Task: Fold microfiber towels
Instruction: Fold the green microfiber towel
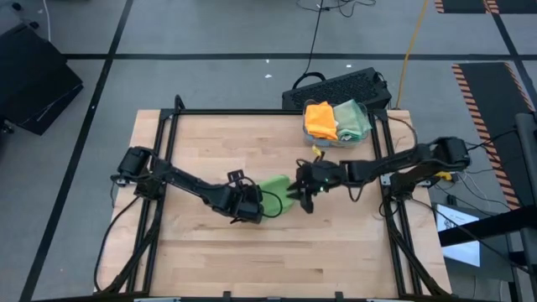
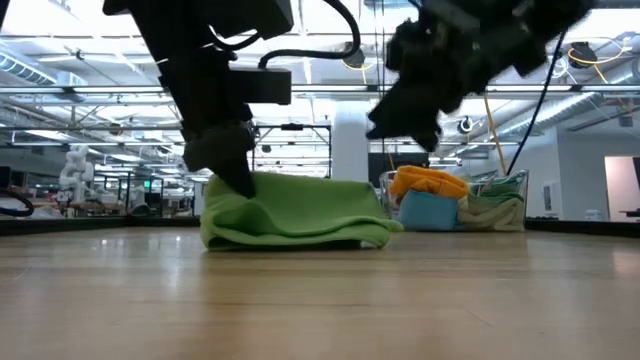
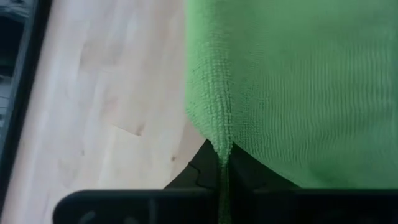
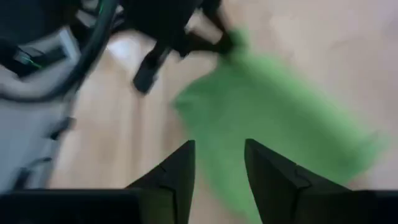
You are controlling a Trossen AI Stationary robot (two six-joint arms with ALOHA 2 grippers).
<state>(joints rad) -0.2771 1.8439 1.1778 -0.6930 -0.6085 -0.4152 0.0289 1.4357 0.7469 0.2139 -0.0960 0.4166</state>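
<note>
Mid-fold, centre of the table (image 1: 210,252): the left gripper (image 3: 219,177) is clenched on an edge of the lime towel (image 1: 274,185) — the right gripper (image 4: 217,165), jaws parted and empty, hangs just above it. Next move, probably: regrasp a free edge and draw it over.

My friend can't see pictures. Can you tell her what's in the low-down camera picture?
A green towel lies rumpled on a wooden table. The left gripper pinches one edge of it, while the right gripper hangs open above. More towels are piled behind.
</note>
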